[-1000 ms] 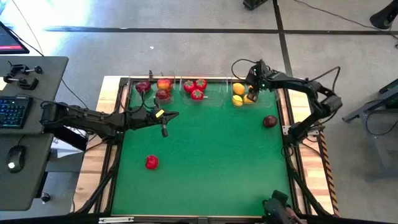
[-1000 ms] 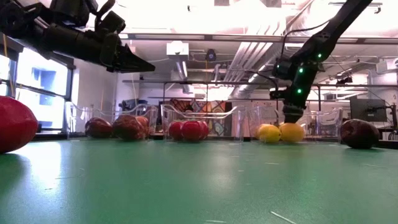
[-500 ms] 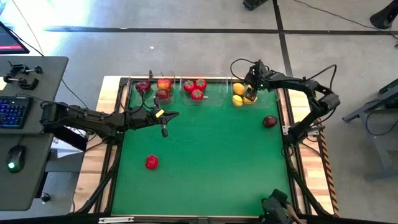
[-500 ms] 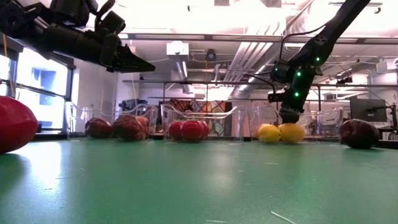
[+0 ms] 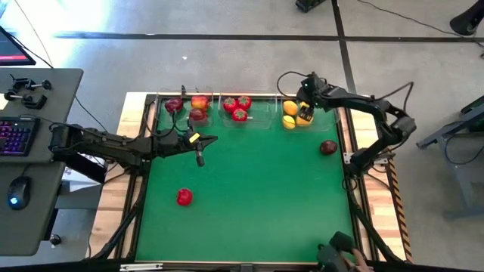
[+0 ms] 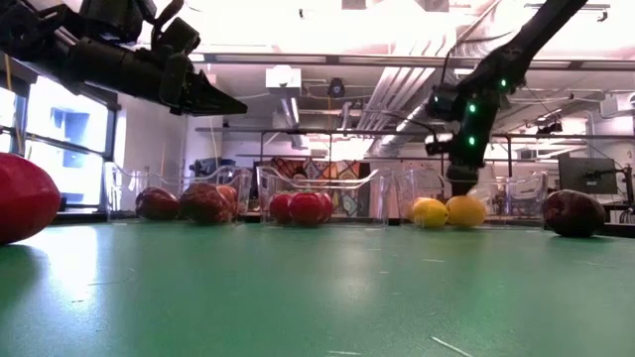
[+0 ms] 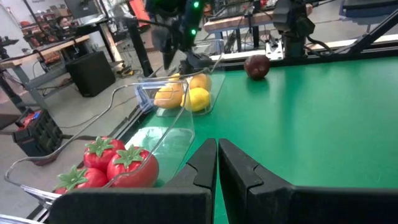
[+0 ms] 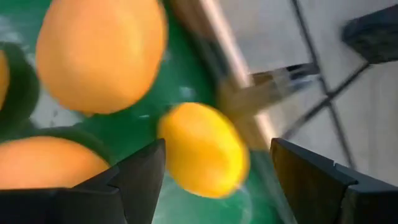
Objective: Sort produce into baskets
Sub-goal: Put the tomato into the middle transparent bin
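Lemons: four lemons (image 5: 293,115) lie in the right-hand clear basket (image 5: 318,113) at the far edge of the table (image 5: 257,196); in the right wrist view one lemon (image 8: 202,149) sits directly between that arm's two dark fingers (image 8: 140,177), touched by neither.
Right tool: the right tool (image 5: 305,110) hangs just above the lemon basket, pointing down, its fingers spread wide with nothing between them but air; the lemon below is released.
Right arm: it reaches from the table's right edge, elbow bent outward, wrist over the basket.
Left tool: the left tool (image 5: 200,157) is clenched, the two fingers pressed together on nothing, hovering above the mat near the left basket.
Left arm: it stretches level from the table's left side across the mat.
Middle basket: the middle basket (image 5: 260,112) holds three bright red green-topped fruits (image 5: 237,106).
Left basket: the left basket (image 5: 160,109) holds dark red and red-orange apples (image 5: 190,107).
Loose produce: one dark red apple (image 5: 328,147) lies on the mat near the right edge, well apart from the baskets; one red fruit (image 5: 184,197) lies on the mat toward the left, nearer the front.
Surroundings: a desk (image 5: 45,151) with a keyboard (image 5: 17,136) and a mouse (image 5: 16,192) stands to the left of the table.
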Robot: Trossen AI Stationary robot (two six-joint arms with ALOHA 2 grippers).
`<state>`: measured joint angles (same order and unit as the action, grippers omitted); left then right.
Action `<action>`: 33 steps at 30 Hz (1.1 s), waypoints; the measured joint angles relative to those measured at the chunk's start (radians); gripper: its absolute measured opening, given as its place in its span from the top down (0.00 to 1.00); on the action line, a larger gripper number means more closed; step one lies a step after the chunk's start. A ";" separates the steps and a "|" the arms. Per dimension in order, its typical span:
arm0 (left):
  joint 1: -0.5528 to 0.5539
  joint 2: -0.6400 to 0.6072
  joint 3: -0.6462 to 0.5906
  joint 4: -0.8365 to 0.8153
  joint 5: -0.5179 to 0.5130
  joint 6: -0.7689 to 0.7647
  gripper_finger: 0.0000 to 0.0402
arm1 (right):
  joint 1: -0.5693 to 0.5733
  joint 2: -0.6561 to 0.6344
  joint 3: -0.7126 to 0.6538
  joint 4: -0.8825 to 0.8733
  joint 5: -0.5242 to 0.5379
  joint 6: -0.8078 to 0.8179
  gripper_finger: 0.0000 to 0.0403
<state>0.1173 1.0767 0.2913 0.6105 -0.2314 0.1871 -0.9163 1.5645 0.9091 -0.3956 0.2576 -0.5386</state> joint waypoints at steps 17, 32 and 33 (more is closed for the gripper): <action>0.000 0.000 0.000 0.000 0.000 -0.001 0.99 | 0.164 -0.412 0.067 -0.315 -0.162 0.345 0.44; -0.161 -0.034 0.103 -0.358 0.105 -0.006 1.00 | 0.613 -0.658 -0.351 0.143 -0.213 0.544 0.96; -0.191 -0.035 0.133 -0.435 0.099 -0.024 1.00 | 0.644 -0.664 -0.362 0.165 -0.190 0.558 0.95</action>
<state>-0.0740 1.0420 0.4238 0.1757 -0.1321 0.1635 -0.2725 0.9006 0.5469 -0.2310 0.0676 0.0195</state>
